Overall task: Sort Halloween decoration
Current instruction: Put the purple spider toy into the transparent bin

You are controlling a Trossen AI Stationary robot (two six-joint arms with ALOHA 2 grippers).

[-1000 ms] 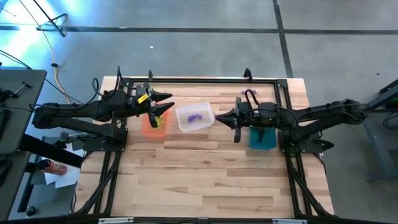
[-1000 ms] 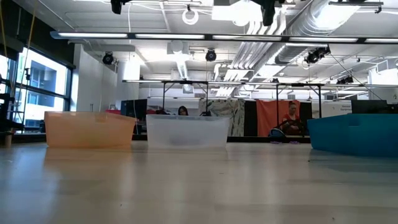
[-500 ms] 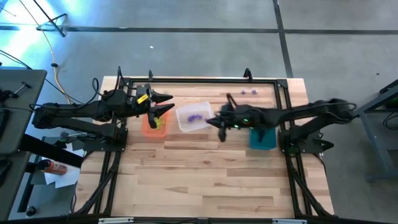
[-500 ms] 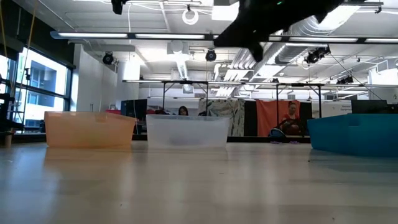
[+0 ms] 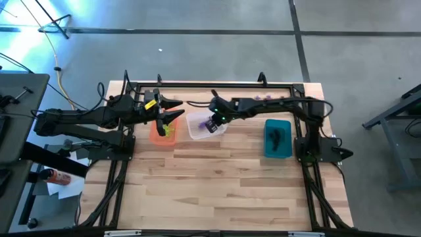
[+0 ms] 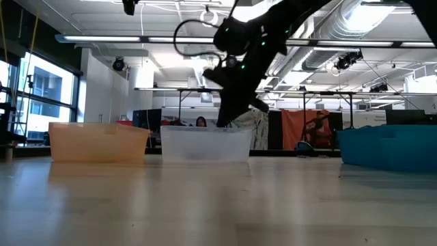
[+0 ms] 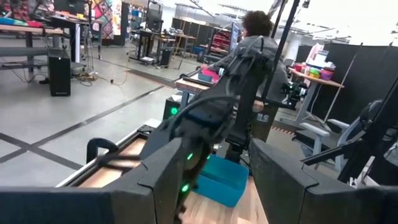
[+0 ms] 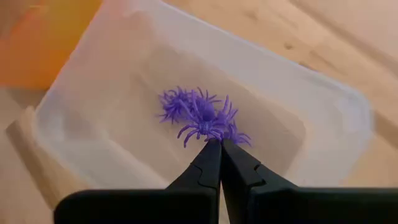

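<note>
Two arms share the wooden table [image 5: 217, 191], and only one has moved in the last second. The right arm, which was drawn back beside the teal bin [image 5: 287, 150], now stretches across the back of the table towards the middle. The left arm waits where it was, over the orange bin [image 5: 155, 134].

Three bins sit in a row: orange, then the clear bin [image 5: 195, 131] just beside it, then the teal one, well apart. The sweep of the right arm uncovers the teal bin, and dark trinkets [image 5: 276, 137] show inside it.

The right gripper [image 5: 212, 124] now hangs over the clear bin, tips pointing down into it. From its wrist, the fingers are pressed tight together with no gap, and the tips meet the edge of a cluster of purple spiders [image 8: 202, 117] on the bin floor. Whether one spider is pinched between them or all lie loose cannot be told. The left gripper [image 5: 176, 109] has its fingers spread and nothing between them.

A few purple trinkets [image 5: 266, 97] lie at the table's back edge, and yellow-green ones [image 5: 168, 129] sit in the orange bin. The move reads as a purple delivery to the clear bin, with sorting unfinished.
</note>
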